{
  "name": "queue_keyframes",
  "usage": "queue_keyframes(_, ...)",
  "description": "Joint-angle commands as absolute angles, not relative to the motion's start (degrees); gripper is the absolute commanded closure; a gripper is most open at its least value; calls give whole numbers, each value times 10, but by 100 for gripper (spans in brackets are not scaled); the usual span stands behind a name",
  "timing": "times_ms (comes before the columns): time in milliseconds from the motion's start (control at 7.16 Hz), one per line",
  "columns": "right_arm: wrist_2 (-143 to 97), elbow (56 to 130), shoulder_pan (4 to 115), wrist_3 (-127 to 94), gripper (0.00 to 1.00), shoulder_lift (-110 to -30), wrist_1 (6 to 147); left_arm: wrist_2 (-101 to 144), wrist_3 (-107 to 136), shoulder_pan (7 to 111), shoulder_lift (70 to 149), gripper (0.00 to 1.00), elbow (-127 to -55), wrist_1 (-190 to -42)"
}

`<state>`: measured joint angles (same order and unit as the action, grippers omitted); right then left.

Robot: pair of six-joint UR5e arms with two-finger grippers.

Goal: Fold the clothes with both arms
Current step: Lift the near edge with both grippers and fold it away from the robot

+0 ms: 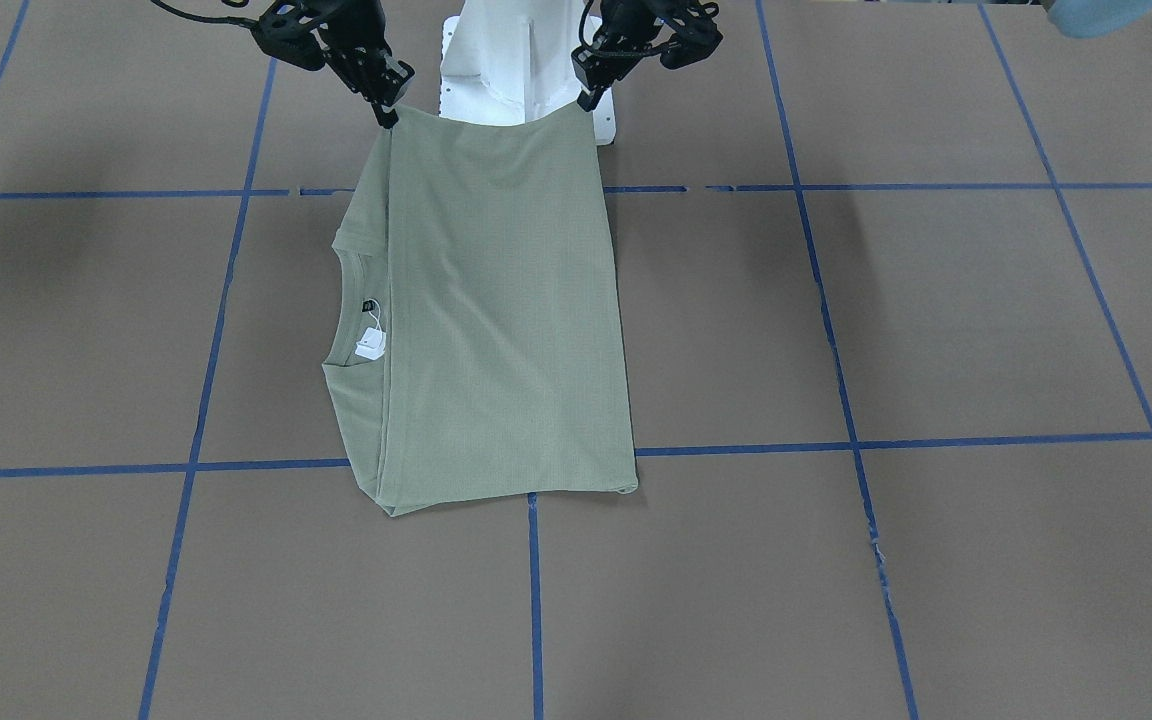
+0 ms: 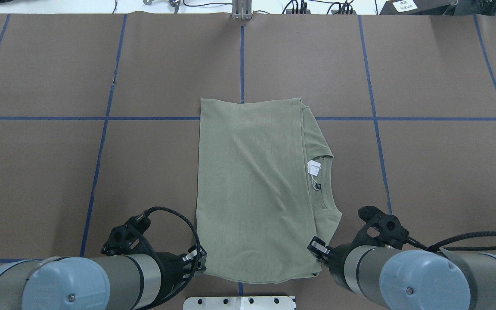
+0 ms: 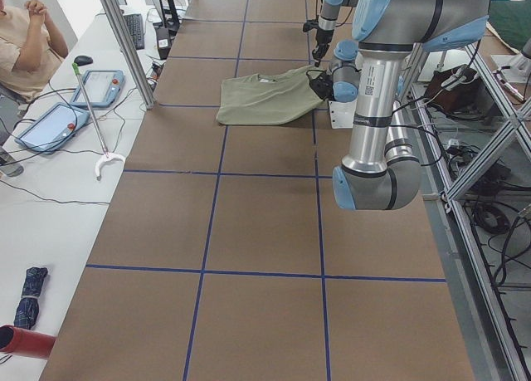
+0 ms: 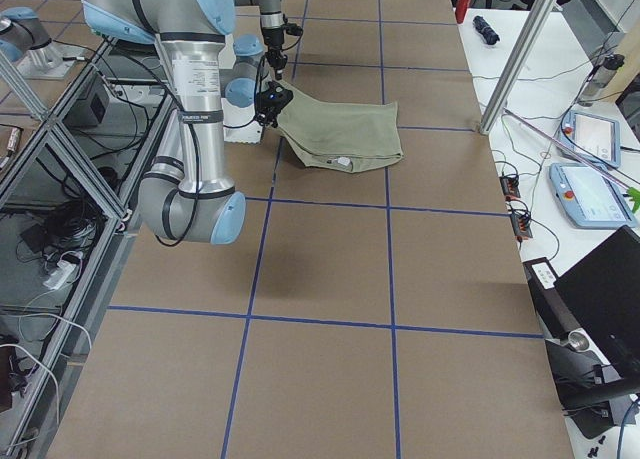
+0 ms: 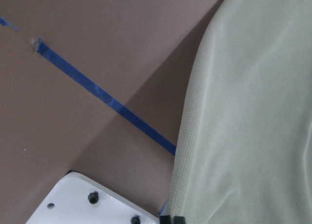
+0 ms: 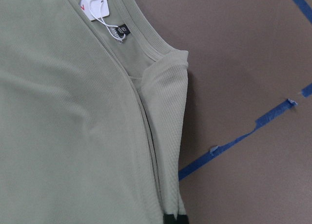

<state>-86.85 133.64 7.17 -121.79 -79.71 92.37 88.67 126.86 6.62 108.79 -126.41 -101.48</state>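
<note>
Front view: the shirt (image 1: 496,320) lies mid-frame on the bench (image 1: 936,320), already folded narrow, with its tag (image 1: 370,343) at its left. At the top, the left claw (image 1: 591,95) and right claw (image 1: 386,112) each pinch a corner of its upper edge, raised off the bench.

Overhead: those corners sit at the frame's bottom.

Wrist views: the tips are closed on fabric at the lower edge.

Likely best to carry both corners level and together, with the edge taut, onto the opposite hem.
</note>
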Motion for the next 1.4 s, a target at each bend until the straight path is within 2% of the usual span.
queue_keyframes(0, -874, 1334, 124, -1211, 100, -772, 925, 889, 1228, 132, 1115, 100, -1262, -1007)
queue_keyframes(279, -878, 1286, 176, -1144, 100, -734, 934, 891, 1164, 204, 1135, 100, -1253, -1007)
queue_keyframes(419, -899, 1259, 217, -1109, 100, -721, 933, 893, 1132, 238, 1146, 100, -1224, -1009)
queue_keyframes(698, -936, 1176, 280, -1053, 100, -673, 928, 892, 1097, 278, 1178, 100, -1151, -1026)
queue_keyframes(1256, -940, 1034, 349, -987, 100, -589, 921, 890, 1057, 319, 1226, 100, -971, -1156)
